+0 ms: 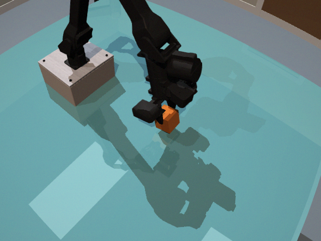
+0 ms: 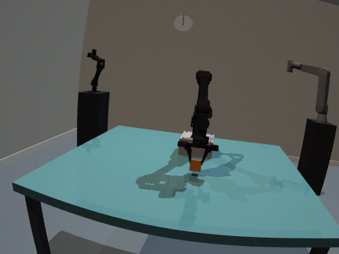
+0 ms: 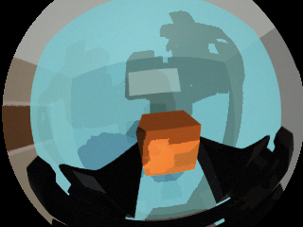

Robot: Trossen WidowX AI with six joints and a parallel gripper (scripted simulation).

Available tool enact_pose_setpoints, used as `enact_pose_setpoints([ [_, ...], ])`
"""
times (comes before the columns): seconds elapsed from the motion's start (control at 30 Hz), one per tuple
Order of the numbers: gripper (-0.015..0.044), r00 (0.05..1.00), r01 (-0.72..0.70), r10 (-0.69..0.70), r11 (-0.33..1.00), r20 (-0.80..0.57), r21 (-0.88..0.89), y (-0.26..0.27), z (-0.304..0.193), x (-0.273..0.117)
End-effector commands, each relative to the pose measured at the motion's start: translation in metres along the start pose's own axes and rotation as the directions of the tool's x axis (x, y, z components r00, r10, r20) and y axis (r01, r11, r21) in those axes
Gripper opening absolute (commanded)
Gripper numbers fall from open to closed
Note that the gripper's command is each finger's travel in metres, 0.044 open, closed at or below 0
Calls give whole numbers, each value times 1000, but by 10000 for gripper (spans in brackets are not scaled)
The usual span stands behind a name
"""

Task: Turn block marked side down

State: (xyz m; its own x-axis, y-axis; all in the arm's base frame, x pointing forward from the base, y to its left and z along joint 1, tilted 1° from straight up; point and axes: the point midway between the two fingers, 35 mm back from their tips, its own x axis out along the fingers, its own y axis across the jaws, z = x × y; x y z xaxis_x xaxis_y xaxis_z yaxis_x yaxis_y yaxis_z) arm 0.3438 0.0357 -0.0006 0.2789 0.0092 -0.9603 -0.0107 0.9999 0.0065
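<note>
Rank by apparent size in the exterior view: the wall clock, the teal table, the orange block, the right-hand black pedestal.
1. teal table
2. right-hand black pedestal
Wall clock versus orange block: clock looks larger, so 3 and 4.

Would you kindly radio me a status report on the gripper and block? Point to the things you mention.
Gripper [image 1: 167,115] [image 2: 195,163] [image 3: 167,143] shut on orange block [image 1: 171,120] [image 2: 195,165] [image 3: 170,153]. Block held above table [image 1: 62,192] [image 2: 109,174] [image 3: 109,28]. No obstruction seen.
</note>
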Motion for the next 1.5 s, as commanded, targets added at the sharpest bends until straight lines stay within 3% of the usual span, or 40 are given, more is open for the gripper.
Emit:
enact_pose_setpoints([
  [0.0, 0, 998, 5, -5, 1000, 55, 3, -1, -1, 0],
  [0.57, 0, 962, 2, -4, 1000, 272, 8, -1, -7, -4],
  [1.47, 0, 810, 5, -6, 1000, 586, 3, 0, -6, 35],
])
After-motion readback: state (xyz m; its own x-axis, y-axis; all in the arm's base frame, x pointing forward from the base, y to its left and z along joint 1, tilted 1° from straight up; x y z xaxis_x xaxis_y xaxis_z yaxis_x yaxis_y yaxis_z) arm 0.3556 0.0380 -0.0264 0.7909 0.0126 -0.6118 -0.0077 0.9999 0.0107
